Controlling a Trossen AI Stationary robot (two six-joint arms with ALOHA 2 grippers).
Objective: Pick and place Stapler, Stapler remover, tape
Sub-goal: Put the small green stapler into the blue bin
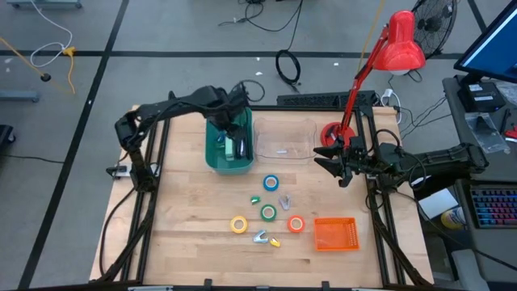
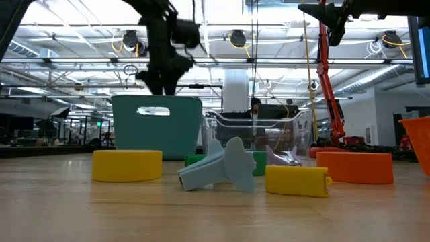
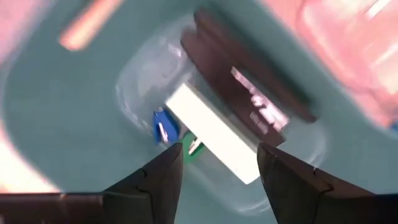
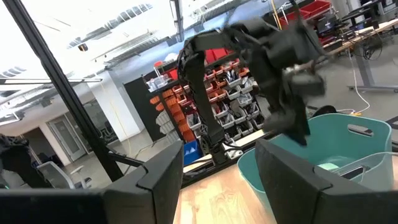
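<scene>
Your left claw (image 1: 232,125) is hanging over the teal bin (image 1: 212,153) at the far middle of the table (image 1: 178,218), its fingers (image 3: 163,177) standing spread with nothing between them. Straight below it, on the bin floor, a stapler (image 3: 249,93) with a white strip beside it is lying next to a small blue piece (image 3: 163,126) and a green one (image 3: 194,147), all apart from the fingers. The claw is hanging at about the height of the bin's rim, so the bin walls are not hemming it in. Just to the bin's right a clear tub (image 1: 295,137) is standing.

Your right claw (image 1: 329,162) is waiting raised near the table's right edge, by the red lamp's base (image 1: 329,132), its fingers (image 4: 163,174) also spread and empty.

The tape is sitting well in front of both claws, in the open middle of the table: the blue roll (image 1: 271,183) nearest the bin, the green roll (image 1: 268,212) below it, the yellow roll (image 1: 239,224) to the left and the orange roll (image 1: 296,224) to the right. Small claw-like staple removers (image 1: 260,237) are lying scattered among them. An orange basket (image 1: 335,234) is resting toward the near right corner. The near left part of the table is bare wood.
</scene>
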